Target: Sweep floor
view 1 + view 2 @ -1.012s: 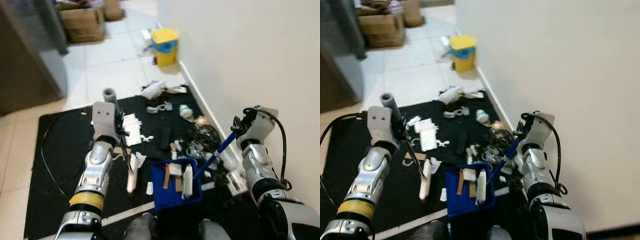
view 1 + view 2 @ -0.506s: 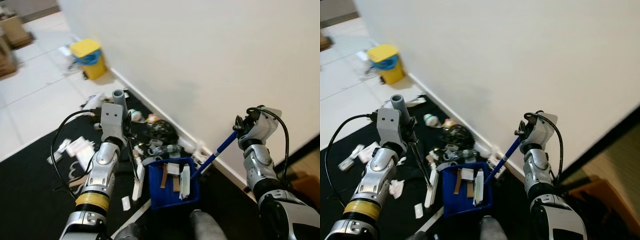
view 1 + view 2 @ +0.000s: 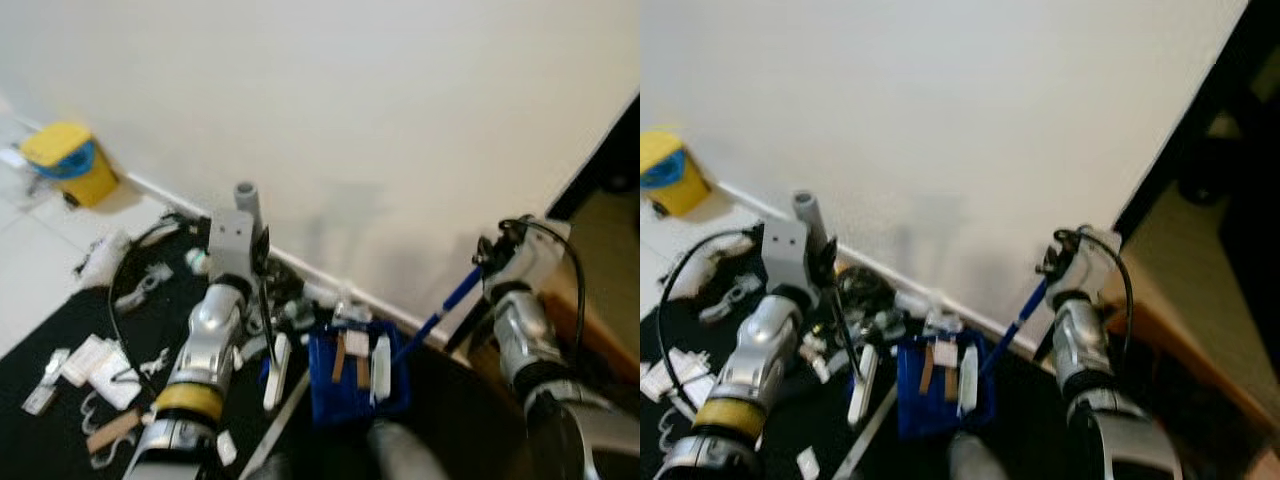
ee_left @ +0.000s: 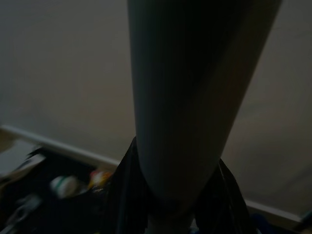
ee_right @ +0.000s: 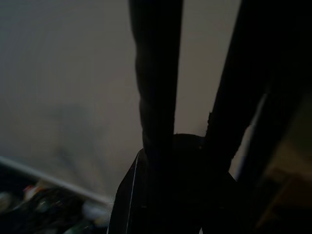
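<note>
My left gripper (image 3: pixel 256 252) is shut on a brush with a grey handle (image 3: pixel 245 196). Its thin black shaft runs down to a white brush head (image 3: pixel 275 360) on the black mat (image 3: pixel 50 325). The grey handle (image 4: pixel 190 97) looms close in the left wrist view. My right gripper (image 3: pixel 494 256) is shut on the blue handle (image 3: pixel 445 305) of a blue dustpan (image 3: pixel 352 388), which moves with me over the mat between the arms. White and brown scraps lie in the pan. In the right wrist view, black fingers (image 5: pixel 156 73) are closed together. Litter (image 3: pixel 95 360) is scattered on the mat to the left.
A white wall with a baseboard (image 3: pixel 380 305) runs close ahead. A yellow bin (image 3: pixel 65 165) stands by it at the far left. A dark doorway (image 3: pixel 612 150) and a wooden floor (image 3: pixel 590 340) lie to the right. More rubbish (image 3: pixel 865 290) is piled along the baseboard.
The whole picture has swung to the right, so the camera has turned toward the wall and doorway. Both arms keep their hold on the brush and the dustpan.
</note>
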Robot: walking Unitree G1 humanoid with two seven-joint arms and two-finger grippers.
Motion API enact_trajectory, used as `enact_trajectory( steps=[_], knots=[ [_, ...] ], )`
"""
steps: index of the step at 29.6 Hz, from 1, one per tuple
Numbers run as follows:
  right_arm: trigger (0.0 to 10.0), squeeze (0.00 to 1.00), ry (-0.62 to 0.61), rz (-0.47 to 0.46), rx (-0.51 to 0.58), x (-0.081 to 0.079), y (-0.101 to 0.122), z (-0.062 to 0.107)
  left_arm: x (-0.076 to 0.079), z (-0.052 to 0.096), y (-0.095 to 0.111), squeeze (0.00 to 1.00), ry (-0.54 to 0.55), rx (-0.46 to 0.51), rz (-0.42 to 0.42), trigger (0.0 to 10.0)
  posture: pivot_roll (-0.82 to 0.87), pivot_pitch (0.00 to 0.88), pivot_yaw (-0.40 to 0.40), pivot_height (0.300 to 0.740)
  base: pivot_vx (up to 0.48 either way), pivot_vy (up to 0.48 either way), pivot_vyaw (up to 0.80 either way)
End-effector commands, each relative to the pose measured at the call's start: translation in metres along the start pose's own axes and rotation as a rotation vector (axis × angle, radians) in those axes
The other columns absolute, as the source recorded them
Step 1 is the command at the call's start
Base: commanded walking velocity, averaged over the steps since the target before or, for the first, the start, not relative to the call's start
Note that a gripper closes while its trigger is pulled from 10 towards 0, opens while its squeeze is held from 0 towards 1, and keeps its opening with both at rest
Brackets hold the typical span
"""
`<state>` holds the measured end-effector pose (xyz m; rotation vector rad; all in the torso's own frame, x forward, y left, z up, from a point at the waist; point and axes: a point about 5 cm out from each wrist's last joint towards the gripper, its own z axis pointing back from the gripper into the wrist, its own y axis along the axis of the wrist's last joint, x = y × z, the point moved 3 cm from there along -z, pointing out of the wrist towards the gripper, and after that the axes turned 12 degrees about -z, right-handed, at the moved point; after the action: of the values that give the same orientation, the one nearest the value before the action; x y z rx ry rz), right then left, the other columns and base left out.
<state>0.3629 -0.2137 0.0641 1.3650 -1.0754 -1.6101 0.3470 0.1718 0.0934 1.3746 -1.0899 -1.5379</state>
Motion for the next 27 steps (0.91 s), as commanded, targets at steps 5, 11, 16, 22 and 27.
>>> enact_trajectory(
  steps=[5, 11, 16, 22, 27],
  knots=[
    [10.0, 0.0, -0.002, -0.001, 0.004, 0.0015, 0.0027, -0.0009, -0.0015, 0.0004, 0.0018, 0.0, -0.013, 0.005, -0.029, 10.0, 0.02, 0.056, -0.023, 0.74, 0.0, 0.0, -0.8],
    [10.0, 0.0, -0.003, 0.002, -0.001, 0.0024, 0.0026, -0.0009, 0.0, 0.0006, 0.0016, 0.0, -0.025, 0.002, -0.039, 10.0, 0.02, 0.059, -0.026, 0.74, 0.0, 0.0, -0.8],
    [10.0, 0.0, -0.006, -0.001, -0.01, 0.003, 0.0017, -0.001, 0.0015, 0.0007, 0.0016, 0.0, -0.042, 0.002, -0.043, 10.0, 0.02, 0.061, -0.027, 0.74, 0.0, 0.0, -0.8],
    [10.0, 0.0, -0.009, 0.0, -0.017, 0.0039, 0.0014, -0.0012, 0.0036, 0.0008, 0.0002, 0.0, -0.057, -0.005, -0.045, 10.0, 0.02, 0.065, -0.028, 0.74, 0.0, 0.0, -0.8],
    [10.0, 0.0, -0.014, -0.001, -0.021, 0.0053, 0.0016, -0.0013, 0.0049, -0.0001, 0.0006, 0.0, -0.064, -0.007, -0.047, 10.0, 0.02, 0.069, -0.027, 0.74, 0.0, 0.0, -0.8]
  ],
)
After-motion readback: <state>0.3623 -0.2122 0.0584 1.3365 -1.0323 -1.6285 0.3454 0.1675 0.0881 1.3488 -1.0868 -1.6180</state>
